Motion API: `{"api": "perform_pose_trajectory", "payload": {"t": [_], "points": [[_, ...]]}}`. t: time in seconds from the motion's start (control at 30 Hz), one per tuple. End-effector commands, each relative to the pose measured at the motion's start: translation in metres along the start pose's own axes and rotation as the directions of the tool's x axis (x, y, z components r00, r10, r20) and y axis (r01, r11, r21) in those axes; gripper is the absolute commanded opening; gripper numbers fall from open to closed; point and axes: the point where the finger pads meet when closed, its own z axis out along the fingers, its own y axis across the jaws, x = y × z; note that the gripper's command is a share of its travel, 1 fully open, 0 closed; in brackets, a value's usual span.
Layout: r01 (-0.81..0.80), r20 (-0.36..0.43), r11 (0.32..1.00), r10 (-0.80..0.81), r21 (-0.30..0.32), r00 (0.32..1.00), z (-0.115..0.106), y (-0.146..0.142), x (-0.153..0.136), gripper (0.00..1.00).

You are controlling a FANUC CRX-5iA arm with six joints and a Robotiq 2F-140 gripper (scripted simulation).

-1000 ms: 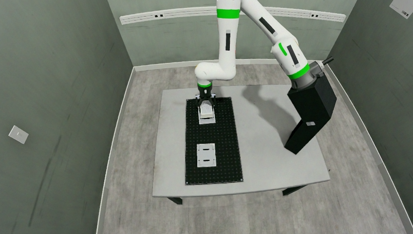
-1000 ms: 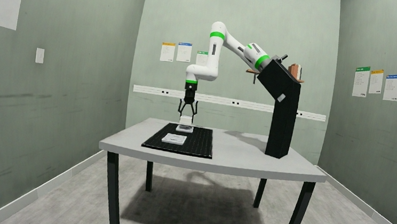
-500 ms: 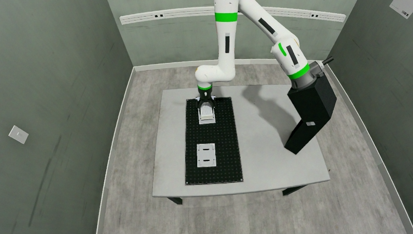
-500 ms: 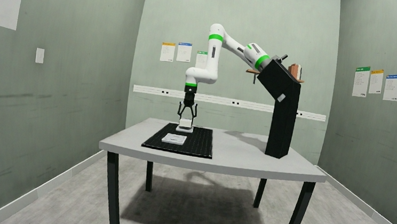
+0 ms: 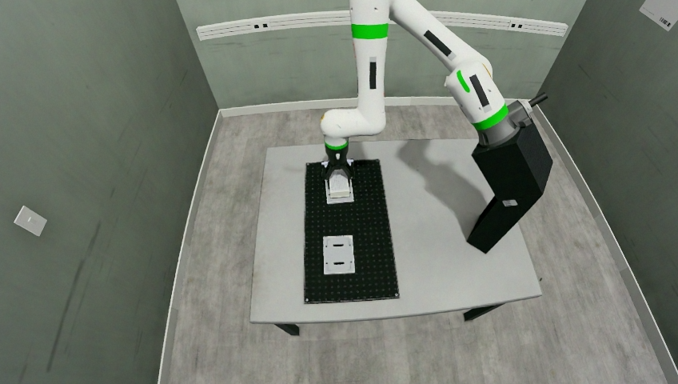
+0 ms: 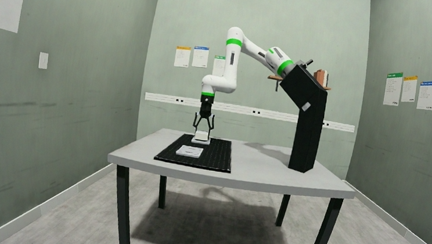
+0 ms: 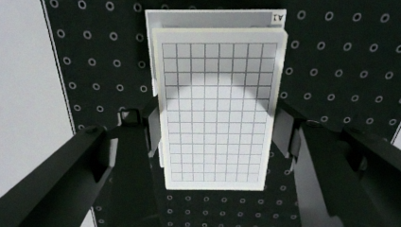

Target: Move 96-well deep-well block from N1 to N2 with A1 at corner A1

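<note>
Between the black fingers of the gripper (image 7: 215, 142) a white block (image 7: 217, 109) ruled with a grey grid is held. Below it a black breadboard (image 5: 361, 266) dotted with pale rings is seen. The arm (image 5: 368, 71) above is banded white and green.
</note>
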Motion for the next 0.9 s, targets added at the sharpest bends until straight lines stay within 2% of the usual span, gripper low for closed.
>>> {"api": "perform_pose_trajectory", "payload": {"t": [0.0,0.87], "points": [[0.000,0.000,1.000,0.000,0.001,1.000,-0.0004,-0.0005,0.0002,0.10],[0.000,0.000,1.000,0.000,0.001,1.000,0.0021,-0.0005,0.0002,0.10]]}}
